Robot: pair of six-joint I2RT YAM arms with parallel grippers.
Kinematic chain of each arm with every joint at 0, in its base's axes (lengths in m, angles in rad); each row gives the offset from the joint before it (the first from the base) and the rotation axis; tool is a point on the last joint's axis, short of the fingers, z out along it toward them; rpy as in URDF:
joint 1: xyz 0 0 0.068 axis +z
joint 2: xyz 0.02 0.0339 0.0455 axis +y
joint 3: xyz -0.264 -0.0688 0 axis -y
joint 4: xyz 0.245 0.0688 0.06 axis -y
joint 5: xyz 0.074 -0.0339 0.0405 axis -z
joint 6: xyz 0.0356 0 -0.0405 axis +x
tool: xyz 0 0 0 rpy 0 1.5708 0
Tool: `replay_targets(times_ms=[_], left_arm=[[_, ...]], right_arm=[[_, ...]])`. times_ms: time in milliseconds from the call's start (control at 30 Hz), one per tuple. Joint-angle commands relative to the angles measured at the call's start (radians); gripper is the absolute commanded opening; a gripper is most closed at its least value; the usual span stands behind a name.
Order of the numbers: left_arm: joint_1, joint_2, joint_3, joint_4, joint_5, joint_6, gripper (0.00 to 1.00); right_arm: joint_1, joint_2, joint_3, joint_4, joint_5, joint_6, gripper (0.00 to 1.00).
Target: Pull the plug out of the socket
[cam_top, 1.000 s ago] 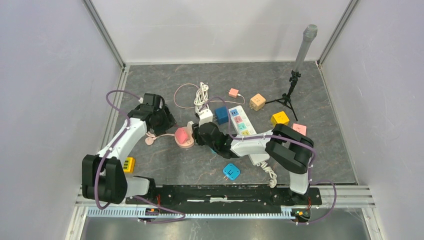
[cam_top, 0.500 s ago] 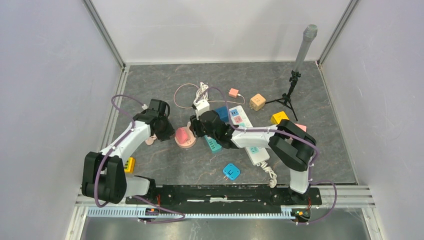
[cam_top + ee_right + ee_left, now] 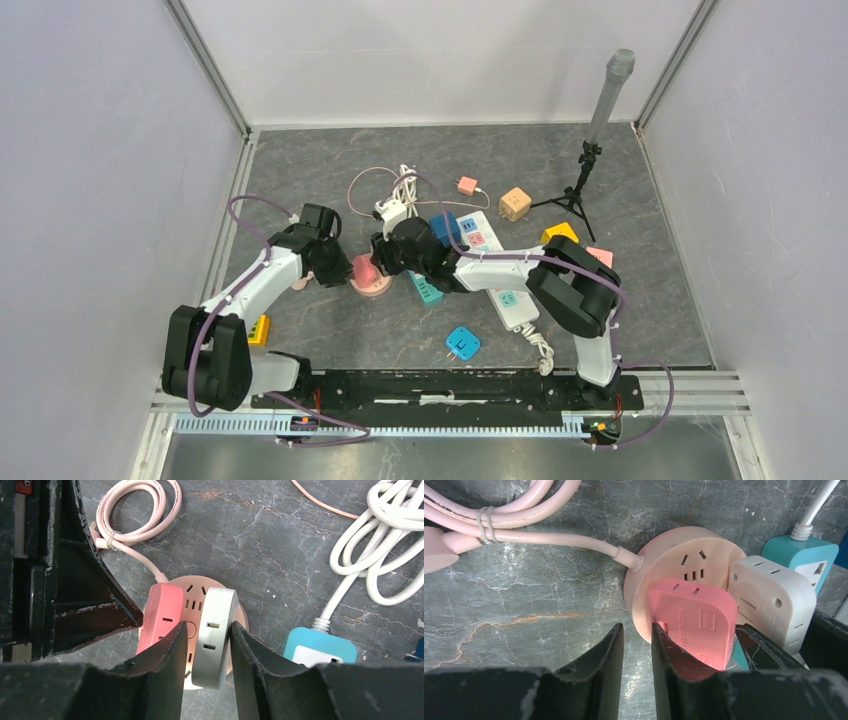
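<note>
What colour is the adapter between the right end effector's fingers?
White, or very pale grey. The adapter sits on the round pink socket; the right wrist view shows it best.

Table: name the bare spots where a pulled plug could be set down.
Bare: the far right corner behind the tripod, and the near strip left of the blue adapter. Crowded: around the round pink socket and white power strip.

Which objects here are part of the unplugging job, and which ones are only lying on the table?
Part of the job:
- round pink socket
- pink plug seated in it
- white plug seated in it
- left gripper, beside the pink plug
- right gripper, around the white plug

Only lying about:
- teal socket block
- white coiled cable
- blue adapter
- small tripod
</note>
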Motion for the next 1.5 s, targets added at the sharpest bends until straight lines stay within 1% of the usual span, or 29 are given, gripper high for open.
replay_targets(times_ms=[0, 133, 233, 333, 467, 600, 733, 833, 1033, 1233, 1300, 1333, 1400, 1467], left_arm=[[-0.004, 0.009, -0.019, 0.030, 0.020, -0.019, 0.32], [-0.006, -0.004, -0.052, 0.023, 0.016, -0.025, 0.28], [-0.008, -0.005, -0.073, 0.025, 0.000, -0.028, 0.28], [-0.008, 0.004, -0.080, 0.045, 0.014, -0.030, 0.27], [-0.008, 0.013, -0.071, 0.050, 0.014, -0.035, 0.27], [-0.008, -0.022, -0.055, 0.037, 0.014, -0.036, 0.27], [-0.008, -0.071, -0.046, 0.038, 0.003, -0.051, 0.28], [-0.008, -0.092, -0.062, 0.072, 0.007, -0.053, 0.31], [-0.008, -0.038, -0.068, 0.106, 0.034, -0.056, 0.32], [-0.008, 0.000, -0.093, 0.113, -0.001, -0.065, 0.31], [-0.008, 0.010, -0.106, 0.111, -0.007, -0.069, 0.31], [-0.008, 0.017, -0.112, 0.106, -0.034, -0.072, 0.30], [-0.008, 0.024, -0.124, 0.103, -0.047, -0.076, 0.29], [-0.008, 0.027, -0.136, 0.098, -0.058, -0.085, 0.29]], right_arm=[[-0.002, 0.023, 0.062, -0.029, 0.001, -0.029, 0.41], [-0.007, 0.045, 0.120, -0.112, 0.017, -0.020, 0.41], [-0.011, 0.045, 0.116, -0.102, 0.007, -0.018, 0.41], [-0.012, 0.048, 0.115, -0.092, -0.007, -0.019, 0.40], [-0.012, 0.044, 0.118, -0.086, -0.025, -0.030, 0.40], [-0.014, 0.038, 0.125, -0.087, -0.038, -0.045, 0.40], [-0.019, 0.032, 0.132, -0.090, -0.054, -0.044, 0.37], [-0.021, 0.032, 0.130, -0.086, -0.064, -0.039, 0.37], [-0.026, 0.032, 0.126, -0.088, -0.073, -0.030, 0.35], [-0.029, 0.029, 0.123, -0.086, -0.084, -0.026, 0.34], [-0.028, 0.026, 0.125, -0.080, -0.083, -0.032, 0.31], [-0.028, 0.025, 0.124, -0.076, -0.114, -0.041, 0.29], [-0.027, 0.021, 0.127, -0.068, -0.126, -0.070, 0.21], [-0.028, 0.018, 0.129, -0.066, -0.124, -0.101, 0.08]])
